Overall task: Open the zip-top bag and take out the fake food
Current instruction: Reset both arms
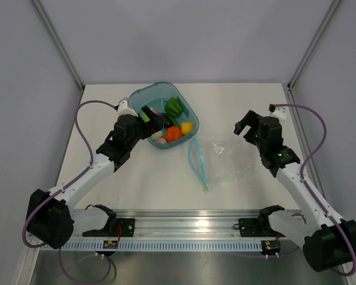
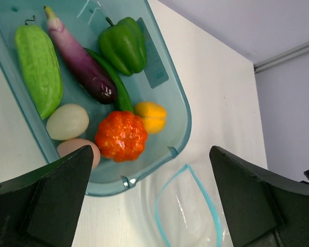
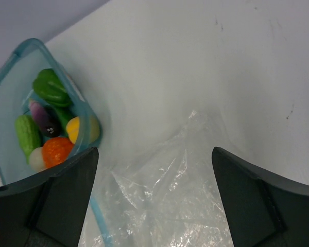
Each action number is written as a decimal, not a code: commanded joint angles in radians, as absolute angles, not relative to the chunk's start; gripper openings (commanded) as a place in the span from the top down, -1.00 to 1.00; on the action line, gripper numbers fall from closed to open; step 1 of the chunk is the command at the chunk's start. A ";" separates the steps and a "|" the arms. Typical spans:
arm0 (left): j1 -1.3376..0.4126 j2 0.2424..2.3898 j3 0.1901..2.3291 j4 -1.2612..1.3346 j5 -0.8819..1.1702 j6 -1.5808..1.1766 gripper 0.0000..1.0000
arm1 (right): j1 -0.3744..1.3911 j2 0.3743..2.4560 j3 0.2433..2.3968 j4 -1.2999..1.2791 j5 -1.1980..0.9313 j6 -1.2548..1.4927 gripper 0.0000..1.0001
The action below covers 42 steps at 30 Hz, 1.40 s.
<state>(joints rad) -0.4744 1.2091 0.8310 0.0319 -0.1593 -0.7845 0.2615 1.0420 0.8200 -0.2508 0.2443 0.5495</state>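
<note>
The zip-top bag (image 1: 225, 160) lies flat and crinkled on the table, its teal zip strip (image 1: 197, 161) gaping in a loop; I see nothing inside it. The fake food sits in a teal tub (image 1: 143, 95): green pepper (image 2: 123, 45), cucumber (image 2: 39, 69), eggplant (image 2: 82, 67), orange piece (image 2: 121, 136), lemon (image 2: 151, 116), whitish piece (image 2: 67, 121). My left gripper (image 1: 157, 120) hovers open over the tub's near corner, holding nothing. To the bag's right, my right gripper (image 1: 244, 122) is open above the bag (image 3: 175, 200), apart from it.
The tub's rim (image 2: 181, 110) stands a short way from the bag's mouth (image 2: 188, 211). Grey walls close in the table at the back and both sides. A metal rail (image 1: 184, 228) with the arm bases runs along the near edge.
</note>
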 commanded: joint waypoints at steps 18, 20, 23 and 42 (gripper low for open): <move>-0.492 0.258 0.361 -0.069 -0.149 -0.655 -0.98 | 0.259 0.522 0.580 -0.031 0.265 0.494 -0.99; -0.491 0.169 0.348 -0.098 -0.163 -0.614 -0.98 | 0.259 0.494 0.568 -0.023 0.287 0.499 -0.99; -0.492 0.103 0.344 -0.165 -0.207 -0.604 -0.98 | 0.259 0.460 0.529 -0.012 0.320 0.505 -0.99; -0.491 0.146 0.357 -0.207 -0.267 -0.617 -0.98 | 0.259 0.476 0.525 -0.080 0.551 0.607 -0.99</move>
